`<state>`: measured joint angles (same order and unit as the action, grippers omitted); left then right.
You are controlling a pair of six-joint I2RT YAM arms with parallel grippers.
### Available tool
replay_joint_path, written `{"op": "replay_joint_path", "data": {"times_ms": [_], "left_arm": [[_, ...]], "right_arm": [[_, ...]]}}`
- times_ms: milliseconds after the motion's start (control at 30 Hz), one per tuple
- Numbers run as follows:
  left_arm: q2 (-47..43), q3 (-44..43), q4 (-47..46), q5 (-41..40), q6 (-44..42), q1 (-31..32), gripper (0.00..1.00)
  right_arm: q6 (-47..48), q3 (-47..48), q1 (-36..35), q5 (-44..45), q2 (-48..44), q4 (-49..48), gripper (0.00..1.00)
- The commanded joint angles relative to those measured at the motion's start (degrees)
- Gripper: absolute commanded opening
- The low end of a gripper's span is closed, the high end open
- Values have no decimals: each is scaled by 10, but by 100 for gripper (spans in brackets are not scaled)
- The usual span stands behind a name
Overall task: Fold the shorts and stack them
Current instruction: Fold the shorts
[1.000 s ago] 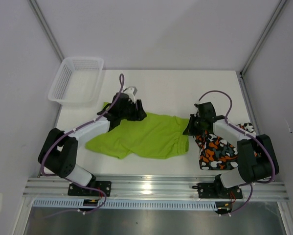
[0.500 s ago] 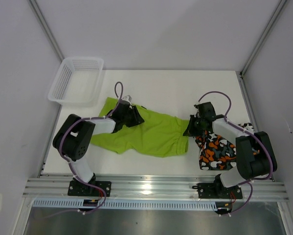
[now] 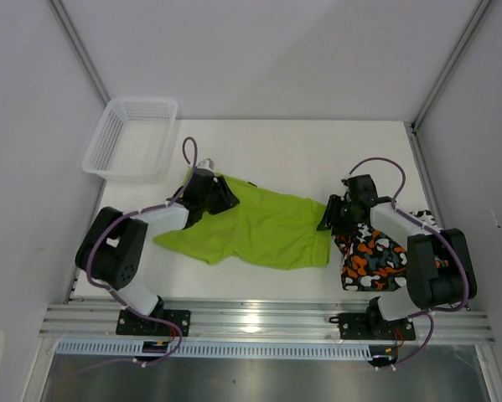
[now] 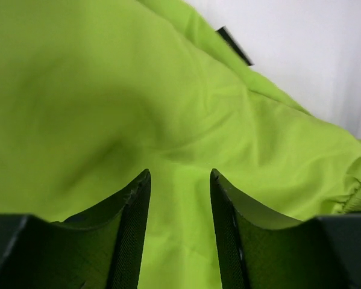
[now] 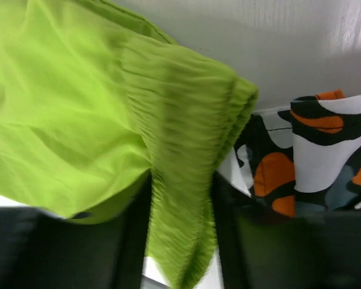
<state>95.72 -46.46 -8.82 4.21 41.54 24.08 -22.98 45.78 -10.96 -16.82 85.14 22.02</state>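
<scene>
I'm running a lab test cell: plain white walls point(image 3: 276, 50), aluminium corner posts point(image 3: 79, 42), slotted mounting rail point(image 3: 259, 316) along the bottom.

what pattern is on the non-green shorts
The shorts are orange, black, white, grey camouflage; best in top external view.

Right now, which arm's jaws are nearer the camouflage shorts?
Right. The right arm holds its jaws beside the camouflage shorts; the left arm is across the lime shorts, toward the basket.

Left gripper point(image 4: 180, 176), right gripper point(image 5: 181, 189): jaws apart (arms extended).
</scene>
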Motion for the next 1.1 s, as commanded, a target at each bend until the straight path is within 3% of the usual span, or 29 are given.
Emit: {"op": "replay_joint_path", "data": {"times_ms": [0,100,300,433,500,567,800,1067], "left_arm": [[-100,6,16,-24,-26,9,48],[-142,2,49,-39,-41,33,50],[-188,-8,82,-102,-64,133,51],[-166,-3,44,-103,-69,199,51],[-136,-12,35,-90,-65,216,50],[-109,-20,20,-86,-57,238,50],[-36,-55,-2,-78,-35,285,49],[75,-127,31,-75,-20,294,46]], "right_arm": [[-1,-5,3,-26,-11,-5,51],[-17,-20,4,-71,-19,-35,63],[-63,-78,3,-138,-32,-114,70],[-68,-64,-27,-83,-45,-88,76],[-72,-55,-37,-50,-53,-70,89],[-77,-58,-36,-49,-64,-69,95],[-88,-121,-6,-104,-146,-104,95],[-80,-182,5,-123,-147,-148,94]]}}
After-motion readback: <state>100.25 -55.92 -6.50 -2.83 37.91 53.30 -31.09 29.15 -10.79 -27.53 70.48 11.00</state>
